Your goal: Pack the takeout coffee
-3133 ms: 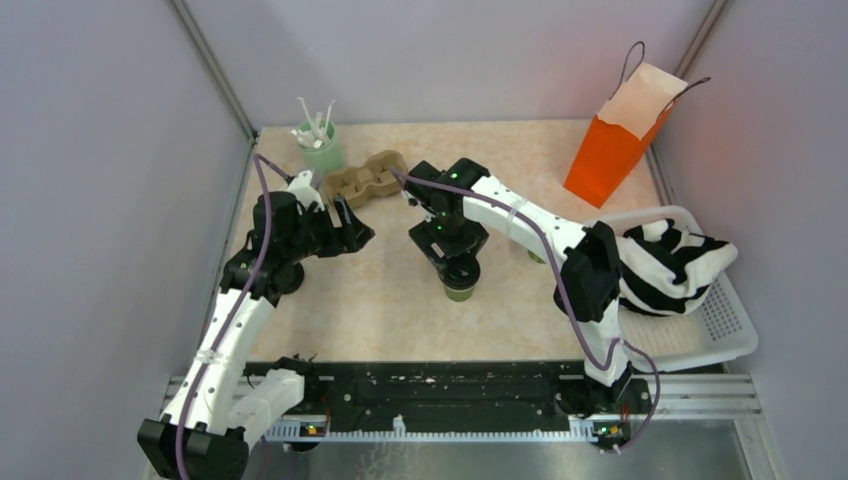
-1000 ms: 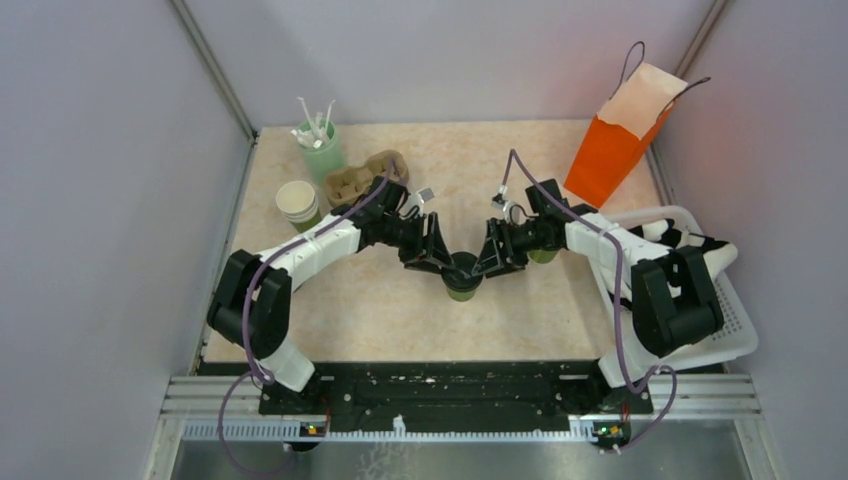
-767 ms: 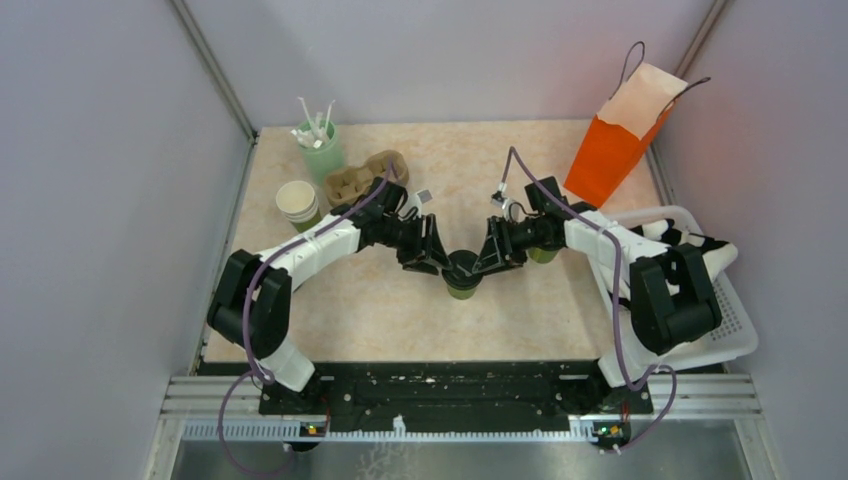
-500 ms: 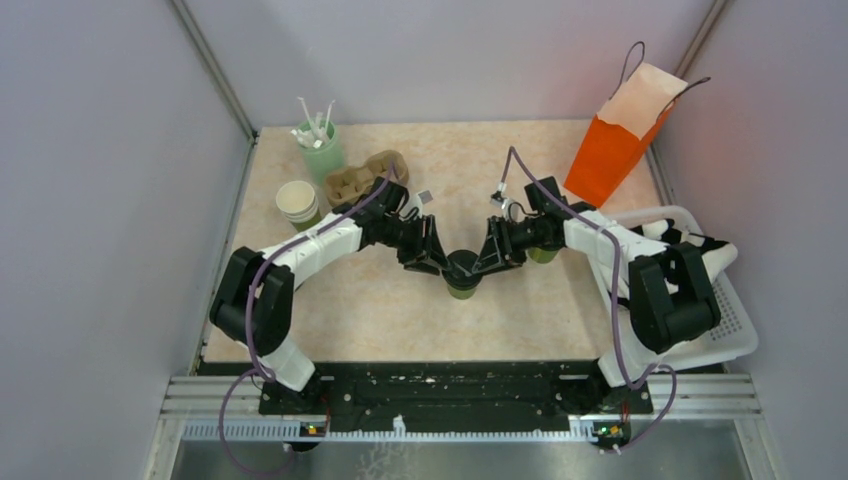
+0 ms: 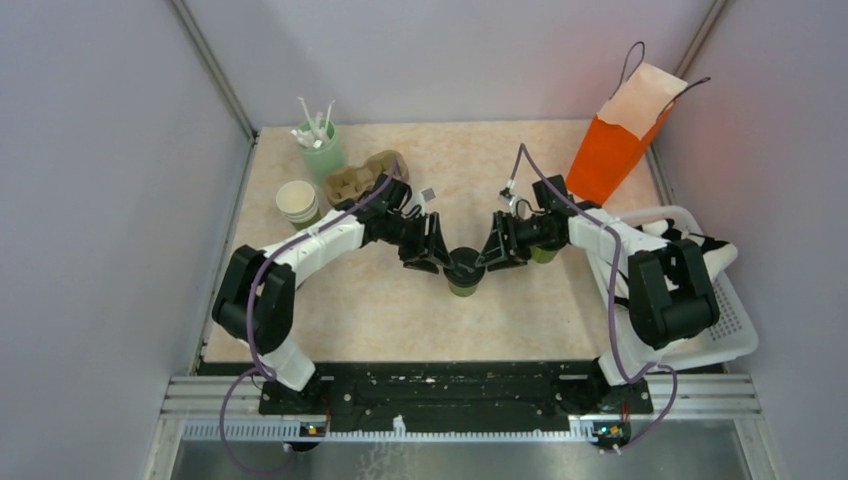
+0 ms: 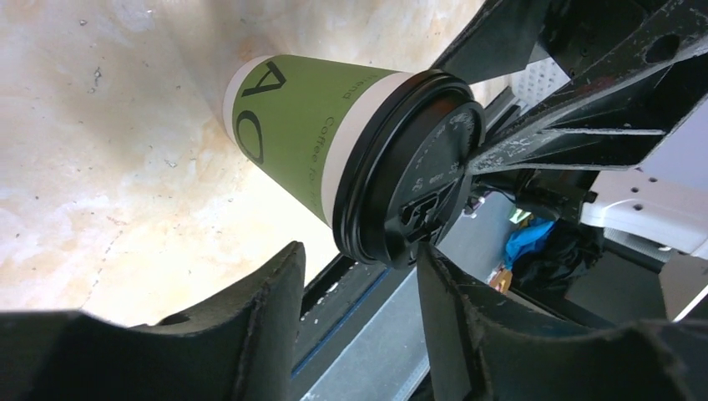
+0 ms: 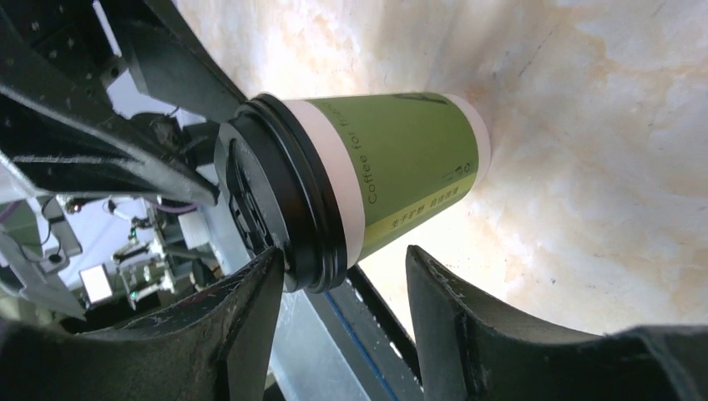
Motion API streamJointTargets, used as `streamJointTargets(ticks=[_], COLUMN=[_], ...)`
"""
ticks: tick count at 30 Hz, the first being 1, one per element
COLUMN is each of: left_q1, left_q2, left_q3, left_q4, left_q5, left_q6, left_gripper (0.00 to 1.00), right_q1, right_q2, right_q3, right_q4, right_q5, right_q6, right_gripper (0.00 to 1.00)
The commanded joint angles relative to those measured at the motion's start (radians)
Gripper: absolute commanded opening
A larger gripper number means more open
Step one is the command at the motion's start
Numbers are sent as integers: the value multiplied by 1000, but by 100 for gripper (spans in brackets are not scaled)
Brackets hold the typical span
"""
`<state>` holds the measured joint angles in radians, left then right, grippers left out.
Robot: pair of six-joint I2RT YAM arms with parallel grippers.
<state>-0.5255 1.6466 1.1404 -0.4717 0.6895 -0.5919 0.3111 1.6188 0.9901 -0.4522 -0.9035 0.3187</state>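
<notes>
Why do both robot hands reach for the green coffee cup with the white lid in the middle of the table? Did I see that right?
Almost. The lid is black, not white; the left wrist view shows it up close. The rest is right: the left gripper and the right gripper both reach for the green takeout coffee in the middle of the table.

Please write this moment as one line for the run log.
takeout coffee: upright, lid on, not packed | left end effector: open, at lid | right end effector: open, at lid
</notes>
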Motion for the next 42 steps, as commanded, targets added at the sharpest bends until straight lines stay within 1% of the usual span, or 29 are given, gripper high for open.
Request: streamJointTargets(ticks=[1, 5, 8, 9, 12, 18, 19, 22, 24, 26, 28, 31, 34, 38, 42], left_q1=[1, 3, 7, 6, 7, 5, 5, 6, 5, 5, 5, 6, 6, 1, 1], left_q2=[6, 39, 76, 88, 114, 119, 118, 107, 99, 91, 88, 74, 53, 6, -51], left_q3=[84, 172, 202, 202, 193, 147, 134, 105, 81, 52, 22, -24, -54, -91, -99], left_q4=[-24, -46, -54, -58, -70, -72, -67, -57, -44, -34, -29, -30, -40, -14, 15], left_q5=[5, 14, 19, 17, 5, -9, -10, -24, -35, -46, -62, -95, -113, -72, -14], left_q6=[9, 7, 14, 17, 30, 56, 56, 54, 46, 37, 30, 29, 35, 29, 8], left_gripper=[63, 74, 74, 73, 62, 51, 50, 47, 46, 44, 42, 40, 39, 39, 42], right_q1=[-9, -9, -7, -5, 17, 26, 26, 26, 24, 16, 11, 5, 5, 5, 6], right_q2=[4, -13, -23, -23, -12, 3, 11, 39, 45, 50, 59, 90, 100, 117, 134], right_q3=[81, 106, 85, 72, 52, 31, 30, 27, 21, 13, 1, -8, 12, 80, 145], right_q4=[-34, -55, -53, -51, -78, -73, -72, -69, -63, -56, -55, -46, -31, -37, -40], right_q5=[38, 10, -35, -45, -55, -73, -72, -88, -87, -68, -12, 67, 120, 143, 81], right_q6=[-6, -13, -29, -34, -71, -73, -72, -68, -66, -71, -80, -69, -40, -26, -5], right_gripper=[58, 66, 70, 70, 71, 73, 71, 56, 52, 52, 52, 49, 49, 49, 52])
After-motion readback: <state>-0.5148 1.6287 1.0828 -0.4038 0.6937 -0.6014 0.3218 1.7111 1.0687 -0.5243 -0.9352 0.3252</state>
